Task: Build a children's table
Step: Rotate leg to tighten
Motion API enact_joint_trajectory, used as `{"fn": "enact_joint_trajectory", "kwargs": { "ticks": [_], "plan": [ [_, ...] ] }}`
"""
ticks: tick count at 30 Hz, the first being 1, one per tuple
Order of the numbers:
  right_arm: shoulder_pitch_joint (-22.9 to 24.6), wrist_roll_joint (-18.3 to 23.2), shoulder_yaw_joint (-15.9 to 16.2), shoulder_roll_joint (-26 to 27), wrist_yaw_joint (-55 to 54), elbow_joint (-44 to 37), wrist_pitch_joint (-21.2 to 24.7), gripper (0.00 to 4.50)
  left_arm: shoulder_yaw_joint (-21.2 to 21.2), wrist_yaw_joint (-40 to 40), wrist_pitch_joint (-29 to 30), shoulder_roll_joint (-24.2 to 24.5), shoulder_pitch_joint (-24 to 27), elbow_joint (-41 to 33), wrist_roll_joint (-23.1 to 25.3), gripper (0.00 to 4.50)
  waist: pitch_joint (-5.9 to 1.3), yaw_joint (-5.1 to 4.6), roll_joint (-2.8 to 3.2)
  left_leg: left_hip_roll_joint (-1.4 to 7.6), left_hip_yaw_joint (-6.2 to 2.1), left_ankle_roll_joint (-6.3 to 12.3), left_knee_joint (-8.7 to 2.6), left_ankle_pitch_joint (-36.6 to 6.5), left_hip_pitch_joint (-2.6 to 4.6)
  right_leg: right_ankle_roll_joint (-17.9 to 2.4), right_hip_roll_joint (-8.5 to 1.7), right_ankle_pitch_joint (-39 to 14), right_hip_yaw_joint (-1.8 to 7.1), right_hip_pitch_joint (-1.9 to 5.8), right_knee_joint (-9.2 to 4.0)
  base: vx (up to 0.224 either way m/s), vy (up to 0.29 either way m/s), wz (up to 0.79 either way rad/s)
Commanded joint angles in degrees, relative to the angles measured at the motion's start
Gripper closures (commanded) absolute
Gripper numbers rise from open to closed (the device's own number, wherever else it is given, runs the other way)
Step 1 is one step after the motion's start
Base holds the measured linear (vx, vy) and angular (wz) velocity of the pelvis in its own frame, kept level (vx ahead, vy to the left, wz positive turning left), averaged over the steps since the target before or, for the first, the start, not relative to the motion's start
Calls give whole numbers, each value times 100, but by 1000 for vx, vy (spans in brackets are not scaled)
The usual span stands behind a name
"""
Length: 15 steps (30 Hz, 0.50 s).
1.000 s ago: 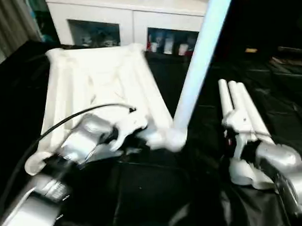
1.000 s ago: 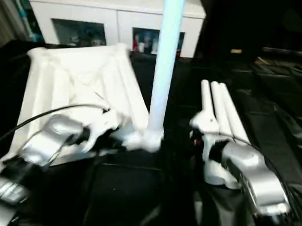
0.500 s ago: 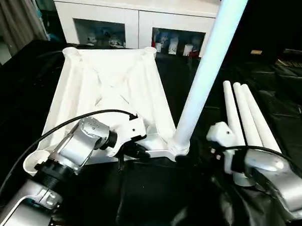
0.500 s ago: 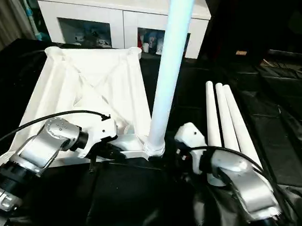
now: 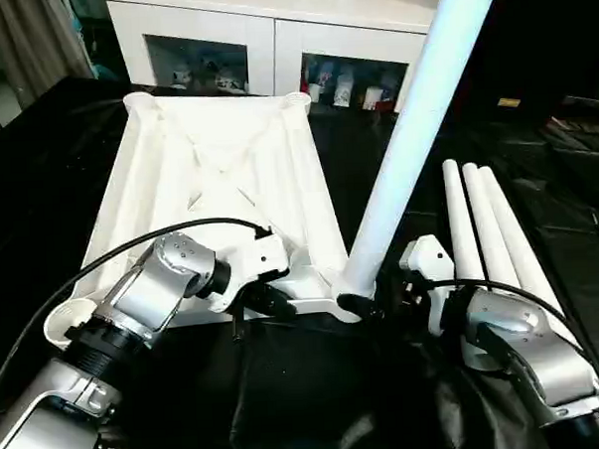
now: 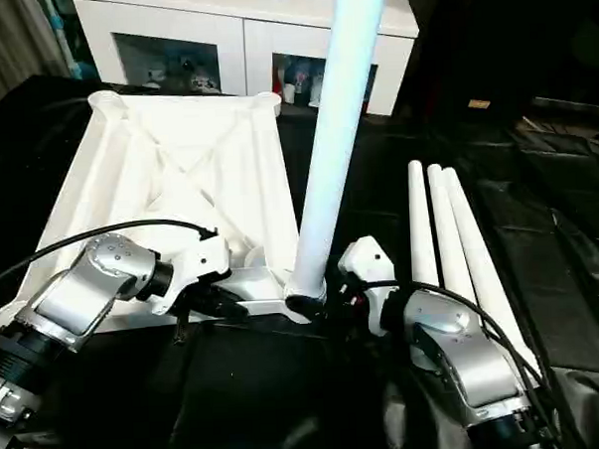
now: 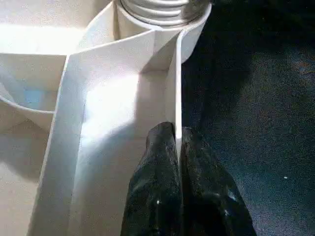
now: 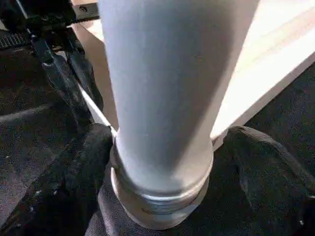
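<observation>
corner socket (image 5: 355, 300): holds upright leg (image 5: 415, 130) | three legs (image 5: 489, 231) loose beside

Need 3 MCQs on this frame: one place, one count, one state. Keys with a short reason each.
1. Where do the spare legs lie?
A. On the tabletop
B. On the black sheet, on the robot's right of the tabletop
C. On the cabinet

2. How many legs lie loose there?
A. One
B. Two
C. Three

3. What is the left gripper doing?
A. Shut on the tabletop's rim wall
B. Open above the sheet
C. Holding a loose leg

Key:
1 B: the tubes rest side by side on the black sheet, beside the tabletop.
2 C: three tubes show; a fourth, the standing leg, sits in the near corner socket with the right gripper around its base.
3 A: the left wrist view shows its jaws pinching the thin rim wall.
</observation>
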Motion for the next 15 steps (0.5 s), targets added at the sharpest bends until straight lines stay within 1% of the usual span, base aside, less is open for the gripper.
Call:
{"fn": "enact_joint_trajectory", "kwargs": {
  "ticks": [1, 4, 6, 7, 8, 9, 10, 11, 13, 14, 15],
  "plan": [
    [-18, 53, -105, -4, 23, 39, -95, 90, -139, -233, 49, 10, 69, -54, -12, 450, -248, -32, 27, 511, -181, 194, -582, -784, 63, -1531, -557, -778, 278, 167, -374, 0, 0, 0],
    [-22, 60, -100, 9, 37, 92, -149, 131, -141, -247, 53, 17, 68, -54, -16, 450, -239, -27, 33, 512, -180, 184, -592, -808, 65, -1525, -554, -833, 280, 162, -384, 0, 0, 0],
    [-9, 67, -87, 16, 38, 142, -203, 137, -147, -261, 61, 20, 70, -55, -18, 450, -231, -30, 39, 516, -185, 172, -602, -860, 63, -1509, -552, -898, 280, 159, -390, 0, 0, 0],
    [0, 74, -86, 27, 40, 162, -218, 146, -148, -270, 59, 22, 72, -50, -18, 450, -227, -33, 38, 519, -186, 162, -608, -913, 65, -1510, -556, -959, 283, 156, -398, 0, 0, 0],
    [12, 73, -84, 43, 35, 185, -236, 165, -147, -278, 64, 20, 73, -40, -20, 450, -212, -31, 50, 519, -186, 139, -616, -989, 67, -1494, -557, -1060, 286, 145, -413, 0, 0, 0],
    [19, 66, -88, 57, 36, 199, -247, 173, -145, -284, 68, 18, 73, -33, -21, 450, -208, -34, 44, 519, -190, 117, -624, -1041, 63, -1474, -554, -1140, 289, 145, -420, 0, 0, 0],
    [31, 74, -105, 87, 14, 214, -235, 178, -142, -291, 73, 16, 77, -28, -26, 450, -208, -35, 43, 521, -192, 109, -627, -1057, 66, -1463, -552, -1169, 287, 144, -420, 0, 0, 0],
    [41, 86, -125, 117, -11, 231, -219, 178, -137, -292, 88, 12, 80, -23, -35, 450, -199, -38, 65, 521, -189, 85, -632, -1106, 70, -1454, -553, -1198, 293, 132, -432, 0, 0, 0],
    [81, 112, -170, 192, -95, 300, -189, 188, -125, -273, 111, -14, 93, 8, -50, 450, -193, -41, 56, 518, -193, 75, -639, -1124, 60, -1444, -559, -1213, 299, 136, -434, 0, 0, 0],
    [93, 120, -183, 215, -122, 327, -183, 188, -122, -266, 116, -24, 95, 22, -54, 450, -185, -43, 59, 516, -194, 74, -644, -1157, 58, -1437, -561, -1267, 301, 132, -443, 0, 0, 0],
    [130, 117, -210, 268, -208, 407, -195, 188, -98, -213, 152, -64, 108, 33, -72, 450, -174, -47, 67, 519, -199, 49, -655, -1262, 63, -1404, -566, -1460, 305, 121, -467, 0, 0, 0]
  ]
}}
